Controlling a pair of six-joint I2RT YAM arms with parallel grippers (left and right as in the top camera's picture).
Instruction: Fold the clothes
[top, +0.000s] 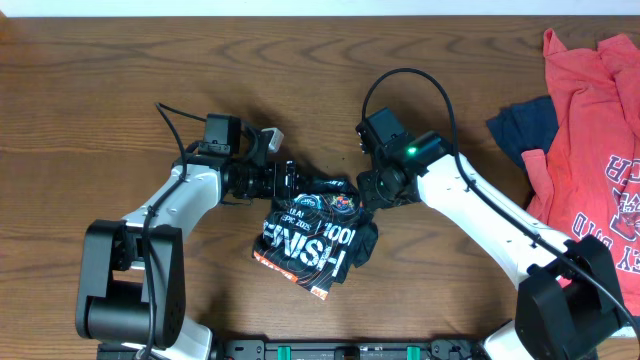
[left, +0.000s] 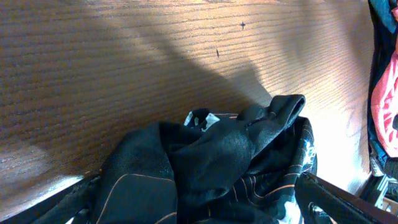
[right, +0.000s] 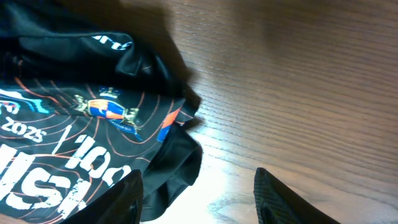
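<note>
The black jersey (top: 310, 235) lies bunched in a rough folded heap at the table's middle, with white "FINISH" lettering and red-orange lines on top. My left gripper (top: 291, 180) is at its upper left edge. In the left wrist view its fingers (left: 202, 208) are spread wide, with a raised bunch of jersey cloth (left: 224, 155) between them. My right gripper (top: 366, 196) is at the jersey's upper right corner. In the right wrist view it is open (right: 202, 199) over bare wood, and its left finger rests by the jersey's hem (right: 93, 143).
A red T-shirt (top: 590, 120) with white-edged dark red lettering lies at the right edge, partly over a plain navy garment (top: 525, 125). The wooden table (top: 100, 100) is bare to the left and at the back.
</note>
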